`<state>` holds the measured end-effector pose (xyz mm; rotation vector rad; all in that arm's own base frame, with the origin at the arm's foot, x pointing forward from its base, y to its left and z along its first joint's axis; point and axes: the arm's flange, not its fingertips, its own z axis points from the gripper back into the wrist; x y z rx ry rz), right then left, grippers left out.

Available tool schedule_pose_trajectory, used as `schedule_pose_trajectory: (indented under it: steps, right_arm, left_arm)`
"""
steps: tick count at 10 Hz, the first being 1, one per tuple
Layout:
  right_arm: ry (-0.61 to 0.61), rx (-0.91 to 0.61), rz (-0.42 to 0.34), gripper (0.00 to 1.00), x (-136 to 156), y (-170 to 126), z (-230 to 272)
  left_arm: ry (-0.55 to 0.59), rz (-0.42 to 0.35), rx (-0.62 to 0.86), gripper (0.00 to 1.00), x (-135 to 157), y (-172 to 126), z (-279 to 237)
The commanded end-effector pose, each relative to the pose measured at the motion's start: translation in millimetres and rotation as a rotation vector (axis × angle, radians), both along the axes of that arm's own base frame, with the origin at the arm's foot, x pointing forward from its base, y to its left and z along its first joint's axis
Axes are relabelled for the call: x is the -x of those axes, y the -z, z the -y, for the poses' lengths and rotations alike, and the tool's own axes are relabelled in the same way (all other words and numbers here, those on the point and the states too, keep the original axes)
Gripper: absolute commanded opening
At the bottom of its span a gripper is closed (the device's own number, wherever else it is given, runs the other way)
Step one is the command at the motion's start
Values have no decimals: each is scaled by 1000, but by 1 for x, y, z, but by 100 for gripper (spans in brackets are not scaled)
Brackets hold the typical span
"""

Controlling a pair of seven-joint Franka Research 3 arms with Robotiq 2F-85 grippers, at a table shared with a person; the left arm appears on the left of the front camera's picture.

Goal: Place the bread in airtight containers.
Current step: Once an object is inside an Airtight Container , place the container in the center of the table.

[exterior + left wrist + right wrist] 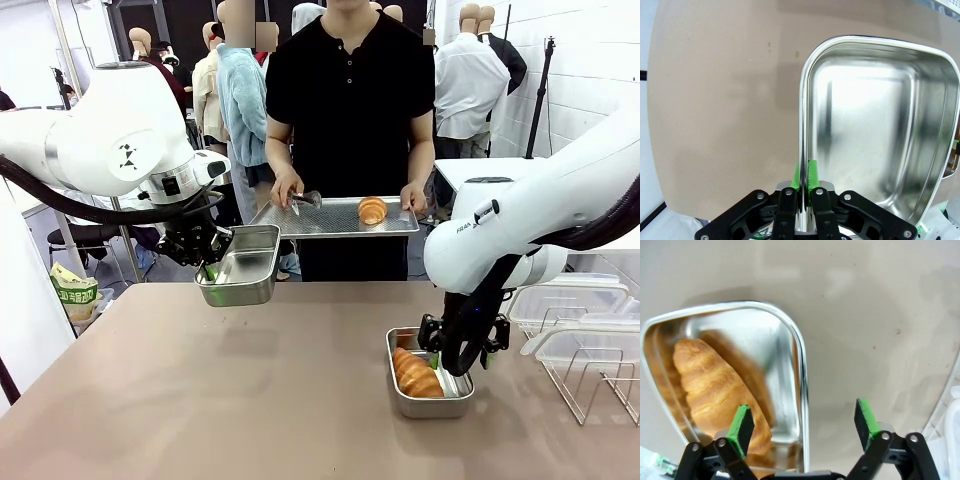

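Brown table [250, 400] stretches across the near scene, plain and matte. At its far side a person [350, 90] in a black shirt stands facing this way, holding a flat steel tray [335, 225] level at waist height. Tongs [305, 199] sit at the tray's left end. Over on the near right, a wire rack [590, 375] stands on the table. Far left, beyond the table's edge, a green-printed packet [75, 292] rests low.

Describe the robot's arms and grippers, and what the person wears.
The left arm and right arm are rounded white shells with black markings; a black cable hangs under the left. The left gripper and right gripper are black linkages with green pads. The person wears a black short-sleeved shirt.
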<state>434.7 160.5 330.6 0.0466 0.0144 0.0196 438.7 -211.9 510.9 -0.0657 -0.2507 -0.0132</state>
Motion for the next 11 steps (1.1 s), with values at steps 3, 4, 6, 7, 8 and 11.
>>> schedule_pose_trajectory:
  steps: [3, 4, 6, 7, 8, 11]
  right_arm:
    - [37, 71, 177, 100, 29, -75, -4]
    - [40, 59, 221, 100, 34, -94, -2]
    - [63, 59, 265, 100, 49, -127, 4]
    - [51, 43, 250, 100, 54, -143, 7]
    - [69, 54, 249, 100, 58, -153, 10]
    - [66, 41, 236, 100, 52, -151, 13]
  left_arm:
    - [-1, 5, 5, 0, 0, -3, -1]
    - [-1, 5, 5, 0, 0, -3, -1]
    - [-1, 5, 5, 0, 0, -3, -1]
    - [-1, 5, 5, 0, 0, -3, -1]
    - [-1, 5, 5, 0, 0, -3, -1]
    - [-1, 5, 5, 0, 0, -3, -1]
